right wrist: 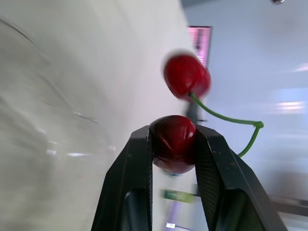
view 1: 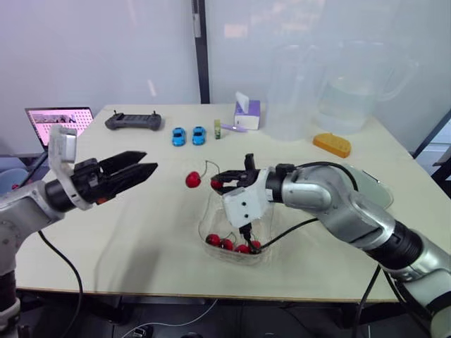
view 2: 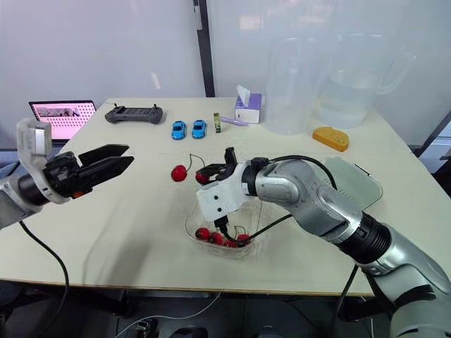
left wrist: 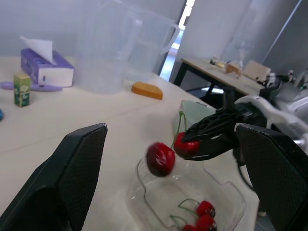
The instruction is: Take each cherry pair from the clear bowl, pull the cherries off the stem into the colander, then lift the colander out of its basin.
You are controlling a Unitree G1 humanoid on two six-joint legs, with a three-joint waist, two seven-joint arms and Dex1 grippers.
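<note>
Glossy red cherry pair (right wrist: 173, 140), green stem (right wrist: 226, 117) (arched)

One cherry pair (view 1: 193, 179), two cherries on a single stem, is out of the one clear bowl (view 1: 206, 224), and about four more cherries (view 1: 227, 244) lie inside it. On the far half of the surface (view 1: 141, 211) are two blue toy cars (view 1: 178, 136), one black controller (view 1: 133, 122), one purple tissue box (view 1: 247, 113), one small green box (view 1: 218, 129), one orange block (view 1: 332, 144) and two clear jugs (view 1: 352, 98), with one laptop (view 1: 60, 120) far left.
</note>
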